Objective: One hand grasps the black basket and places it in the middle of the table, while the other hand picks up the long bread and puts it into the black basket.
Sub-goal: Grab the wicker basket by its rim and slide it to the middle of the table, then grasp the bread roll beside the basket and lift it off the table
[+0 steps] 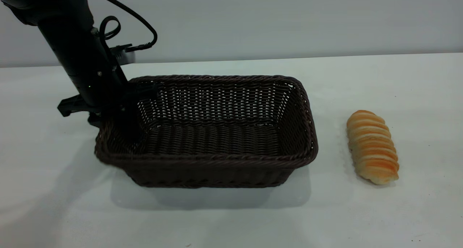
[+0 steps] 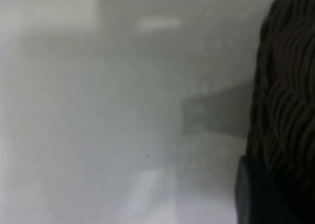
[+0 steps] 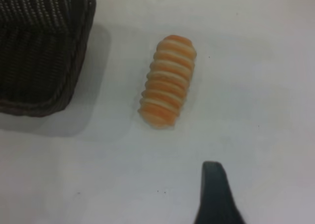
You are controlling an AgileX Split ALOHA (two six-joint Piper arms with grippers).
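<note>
The black basket [image 1: 206, 161] stands on the white table [image 1: 231, 219], a little left of the middle. My left gripper [image 1: 121, 112] comes down on the basket's left end wall and is opening on it, one finger inside and one outside. In the left wrist view the weave [image 2: 288, 86] fills one side and one dark finger [image 2: 256, 197] lies against it. The long bread [image 1: 372, 146] lies on the table to the basket's right, apart from it. It also shows in the right wrist view [image 3: 167, 87], beside the basket's corner [image 3: 44, 51]. My right gripper [image 3: 215, 184] hovers above the table short of the bread.
The left arm [image 1: 76, 49] slants up to the upper left with a looping cable [image 1: 126, 12]. A grey wall runs behind the table's far edge [image 1: 289, 58]. Bare tabletop lies in front of the basket and around the bread.
</note>
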